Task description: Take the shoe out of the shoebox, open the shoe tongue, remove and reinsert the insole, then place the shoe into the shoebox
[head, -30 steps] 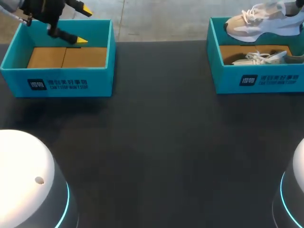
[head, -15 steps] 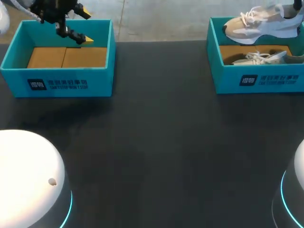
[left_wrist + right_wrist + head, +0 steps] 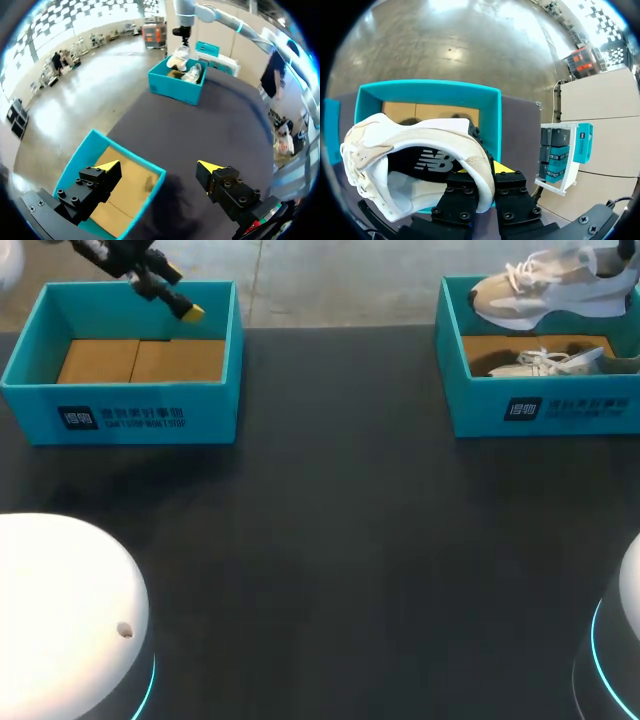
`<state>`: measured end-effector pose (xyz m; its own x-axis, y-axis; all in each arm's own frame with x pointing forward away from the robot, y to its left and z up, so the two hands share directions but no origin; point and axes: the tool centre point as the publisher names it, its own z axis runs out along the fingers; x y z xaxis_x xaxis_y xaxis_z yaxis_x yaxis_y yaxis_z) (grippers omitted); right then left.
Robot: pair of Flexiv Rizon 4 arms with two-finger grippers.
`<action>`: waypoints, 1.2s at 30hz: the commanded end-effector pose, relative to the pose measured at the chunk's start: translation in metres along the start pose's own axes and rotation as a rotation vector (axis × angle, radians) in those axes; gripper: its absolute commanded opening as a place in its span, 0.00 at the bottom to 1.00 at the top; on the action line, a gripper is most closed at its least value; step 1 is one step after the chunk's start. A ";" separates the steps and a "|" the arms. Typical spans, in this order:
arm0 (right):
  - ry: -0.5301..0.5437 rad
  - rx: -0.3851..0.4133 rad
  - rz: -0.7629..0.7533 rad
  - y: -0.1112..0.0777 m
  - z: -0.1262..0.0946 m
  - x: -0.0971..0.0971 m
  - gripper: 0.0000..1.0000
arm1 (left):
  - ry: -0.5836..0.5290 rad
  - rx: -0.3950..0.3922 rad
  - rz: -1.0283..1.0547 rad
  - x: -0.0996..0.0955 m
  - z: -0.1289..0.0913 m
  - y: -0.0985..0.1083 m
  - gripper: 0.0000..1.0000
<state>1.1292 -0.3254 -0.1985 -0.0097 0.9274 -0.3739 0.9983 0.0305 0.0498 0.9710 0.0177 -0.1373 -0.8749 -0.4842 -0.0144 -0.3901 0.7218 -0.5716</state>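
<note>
Probably light and floppy, the shoe [image 3: 420, 135] hangs by its firmer heel rim, pinched in the right jaws; left jaws gape empty.

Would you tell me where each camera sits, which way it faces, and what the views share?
Head view: fixed above and behind, looking down on the table; the left arm shows above the empty shoebox.
Left wrist view: on the left wrist, looking past the open left fingers, over that box, toward the far shoebox.
Right wrist view: on the right wrist, looking down past the right fingers, shut on the held shoe.
Shared: all three show the held shoe.
</note>
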 end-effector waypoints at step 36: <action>-0.039 0.020 0.054 0.020 0.043 -0.002 0.00 | -0.035 -0.041 -0.740 0.031 -0.007 0.032 1.00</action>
<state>1.1450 -0.3411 -0.2345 0.0472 0.9109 -0.4100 0.9978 -0.0241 0.0612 0.9313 0.0300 -0.1516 -0.3739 -0.8622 0.3418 -0.8814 0.2157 -0.4201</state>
